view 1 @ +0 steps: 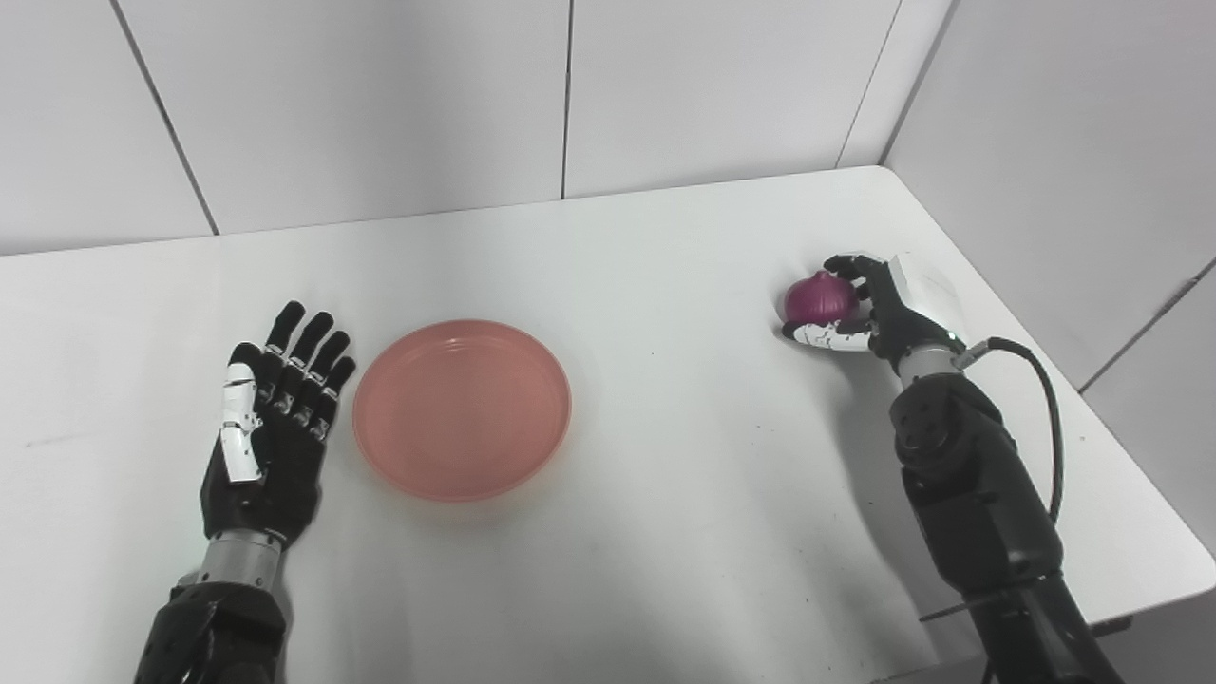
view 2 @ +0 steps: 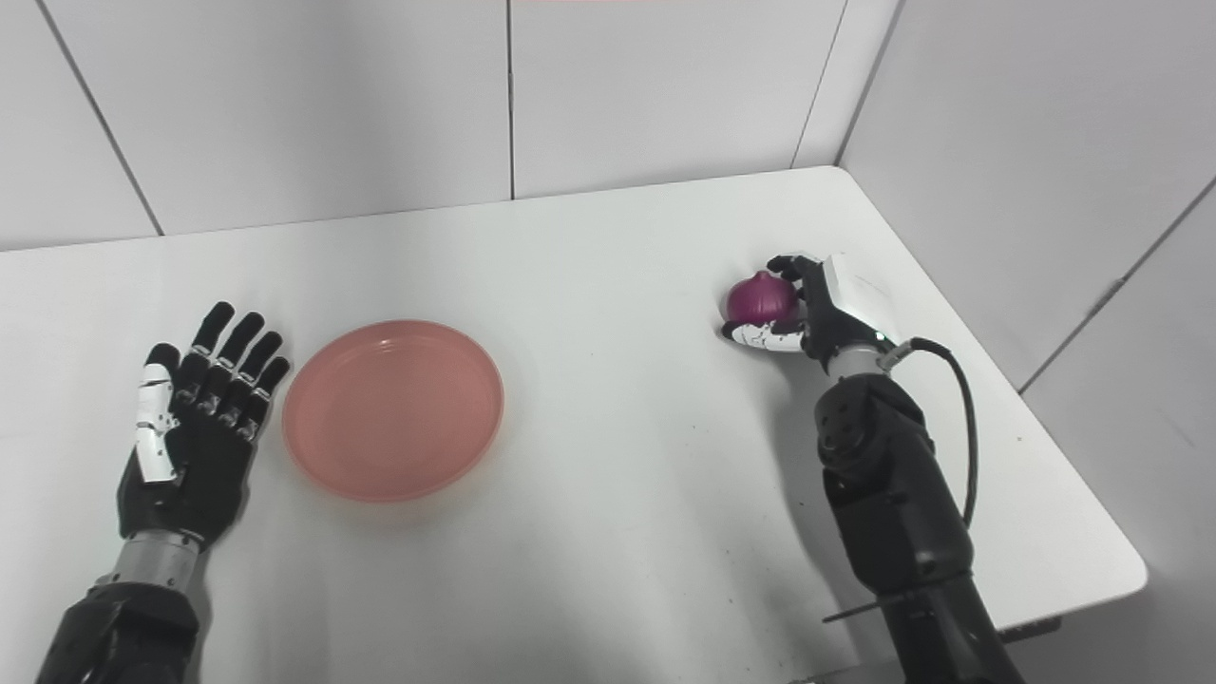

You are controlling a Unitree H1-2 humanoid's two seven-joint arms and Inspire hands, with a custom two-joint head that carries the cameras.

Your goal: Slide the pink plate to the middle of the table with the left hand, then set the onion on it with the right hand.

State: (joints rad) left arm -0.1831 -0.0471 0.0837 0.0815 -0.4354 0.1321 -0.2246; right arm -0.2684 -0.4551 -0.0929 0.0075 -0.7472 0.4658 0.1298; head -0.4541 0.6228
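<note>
White table [view 1: 665, 475] — pink plate [view 1: 463, 408] left of centre, purple onion [view 1: 820, 297] far right

- Bright, even, diffuse light; both views sharp.
- Soft faint shadows under the right hand [view 1: 860, 313] and right of the left hand [view 1: 271, 427].
- Mild sheen on the white table [view 1: 665, 456].

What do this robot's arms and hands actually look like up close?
Both arms are black, bulky and jointed, each with a silver metal ring at the wrist. The left hand has black fingers and a white thumb. The right hand is black with a white back panel and white thumb. A black cable loops along the right forearm.
</note>
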